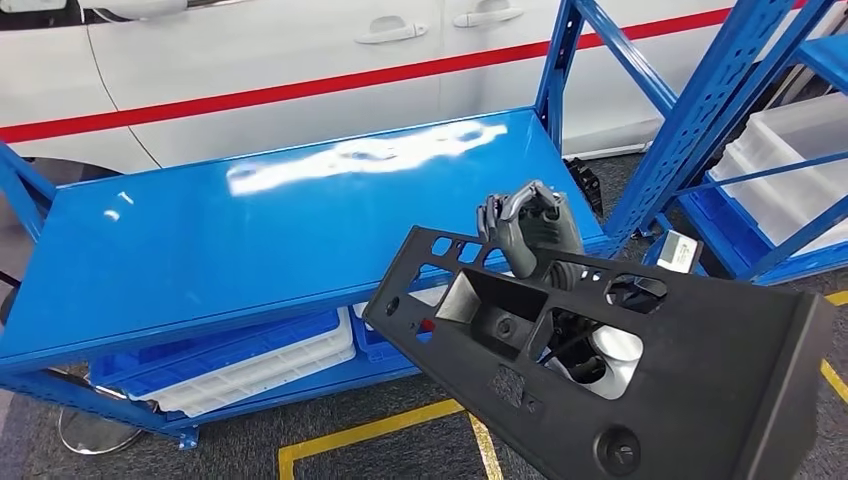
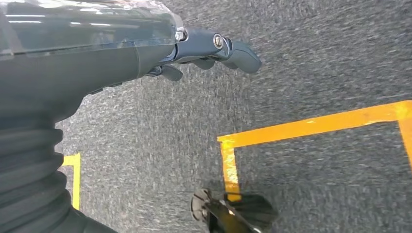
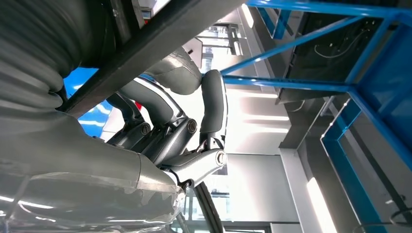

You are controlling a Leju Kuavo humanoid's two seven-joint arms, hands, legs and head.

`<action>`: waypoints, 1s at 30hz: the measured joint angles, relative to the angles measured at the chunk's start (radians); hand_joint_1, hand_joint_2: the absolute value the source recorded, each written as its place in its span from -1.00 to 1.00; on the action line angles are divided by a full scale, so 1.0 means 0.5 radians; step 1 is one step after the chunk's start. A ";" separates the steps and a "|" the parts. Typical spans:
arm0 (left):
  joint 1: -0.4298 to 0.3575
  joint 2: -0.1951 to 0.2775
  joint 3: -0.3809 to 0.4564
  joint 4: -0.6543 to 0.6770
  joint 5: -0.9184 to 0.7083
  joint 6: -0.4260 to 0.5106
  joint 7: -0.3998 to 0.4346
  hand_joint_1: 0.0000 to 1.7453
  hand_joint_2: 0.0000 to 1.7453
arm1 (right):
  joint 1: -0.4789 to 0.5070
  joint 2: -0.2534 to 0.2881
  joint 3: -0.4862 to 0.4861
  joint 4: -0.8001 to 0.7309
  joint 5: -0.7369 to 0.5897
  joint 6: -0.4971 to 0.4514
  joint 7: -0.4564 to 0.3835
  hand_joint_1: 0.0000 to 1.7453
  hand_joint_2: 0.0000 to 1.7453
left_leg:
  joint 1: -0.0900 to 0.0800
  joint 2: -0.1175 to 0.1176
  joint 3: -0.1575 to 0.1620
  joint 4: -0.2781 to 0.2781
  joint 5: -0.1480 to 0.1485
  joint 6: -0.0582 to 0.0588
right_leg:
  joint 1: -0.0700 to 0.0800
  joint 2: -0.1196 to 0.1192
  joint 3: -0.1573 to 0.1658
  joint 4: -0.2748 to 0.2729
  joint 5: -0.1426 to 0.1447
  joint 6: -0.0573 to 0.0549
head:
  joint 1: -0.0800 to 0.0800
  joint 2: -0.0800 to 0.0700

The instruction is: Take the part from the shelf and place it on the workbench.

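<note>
Right hand (image 1: 530,232) grips the black part (image 1: 640,370) by its upper edge, fingers (image 3: 214,104) curled over the rim, so the panel hangs tilted at 5 o'clock of the blue table (image 1: 280,240), still off its top. Left hand (image 2: 204,51) hangs over the floor, fingers nearly straight, holding nothing.
</note>
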 joint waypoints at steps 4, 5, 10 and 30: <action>-0.008 0.001 -0.001 0.000 0.003 0.006 -0.001 -1.00 1.00 | 0.007 -0.003 -0.009 -0.009 0.063 -0.029 0.033 0.90 1.00 | -0.016 0.001 0.144 -0.277 -0.034 0.043 | -0.005 -0.006 -0.017 -0.024 0.079 0.048 | 0.000 0.000; -0.009 0.001 -0.001 0.000 0.004 0.006 -0.001 -1.00 1.00 | 0.012 -0.008 -0.009 -0.006 0.088 -0.042 0.048 0.90 1.00 | -0.013 0.005 0.126 -0.284 -0.007 0.059 | -0.007 -0.002 -0.027 -0.016 0.058 0.058 | 0.000 0.000; -0.010 0.000 -0.002 0.000 0.004 0.006 -0.005 -1.00 1.00 | 0.026 -0.030 -0.003 0.056 0.182 -0.092 0.113 0.90 1.00 | -0.016 0.020 -0.032 -0.279 0.131 0.104 | -0.013 0.010 -0.142 0.462 -0.331 0.086 | 0.001 0.000; -0.006 0.014 -0.003 0.002 0.063 0.017 -0.028 -1.00 1.00 | 0.073 -0.039 -0.111 0.117 0.055 -0.007 0.071 0.90 1.00 | 0.005 0.010 -0.196 0.250 0.021 -0.028 | -0.002 -0.004 0.018 -0.019 -0.003 -0.010 | -0.001 0.000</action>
